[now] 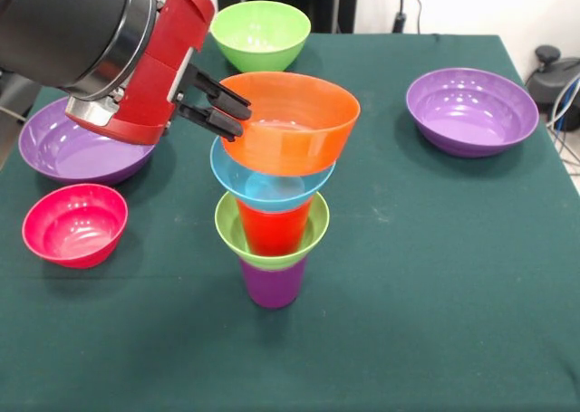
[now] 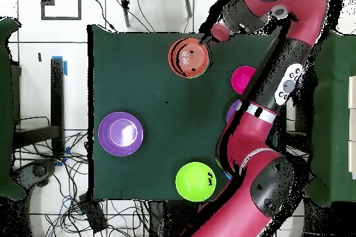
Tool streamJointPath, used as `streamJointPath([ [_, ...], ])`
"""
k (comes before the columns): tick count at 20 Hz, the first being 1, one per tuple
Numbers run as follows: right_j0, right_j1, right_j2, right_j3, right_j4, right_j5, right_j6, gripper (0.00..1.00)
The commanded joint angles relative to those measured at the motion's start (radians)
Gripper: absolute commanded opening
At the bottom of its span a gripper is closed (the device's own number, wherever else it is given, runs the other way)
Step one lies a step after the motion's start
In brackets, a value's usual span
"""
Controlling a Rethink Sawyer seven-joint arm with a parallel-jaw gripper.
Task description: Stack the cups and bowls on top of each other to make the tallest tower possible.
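A tower stands mid-table in the front view: the purple cup [image 1: 272,283] at the bottom, then a small lime green bowl [image 1: 230,232], the red cup [image 1: 272,227] and a blue bowl [image 1: 265,188] on top, with the orange bowl [image 1: 299,127] held just above it. My gripper [image 1: 243,120] comes in from the left, and its black fingers are closed over the orange bowl's left rim. From overhead the tower is mostly hidden by the orange bowl [image 2: 189,58], with the gripper [image 2: 206,39] at its rim.
A pink bowl [image 1: 75,224] and a wide purple bowl [image 1: 77,149] lie left of the tower, under my arm. A second purple bowl [image 1: 471,111] sits at the right and a large lime green bowl [image 1: 260,33] at the back. The table [image 1: 435,276] is green.
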Motion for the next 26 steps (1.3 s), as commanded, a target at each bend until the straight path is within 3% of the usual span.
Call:
streamJointPath([
  [1,0.027,0.053,-0.034,-0.113,-0.063,-0.058,0.081,0.0],
  [16,0.015,0.055,-0.055,-0.096,-0.053,-0.075,0.083,0.0],
  [26,0.026,0.027,-0.004,-0.132,-0.134,-0.031,0.027,0.0],
])
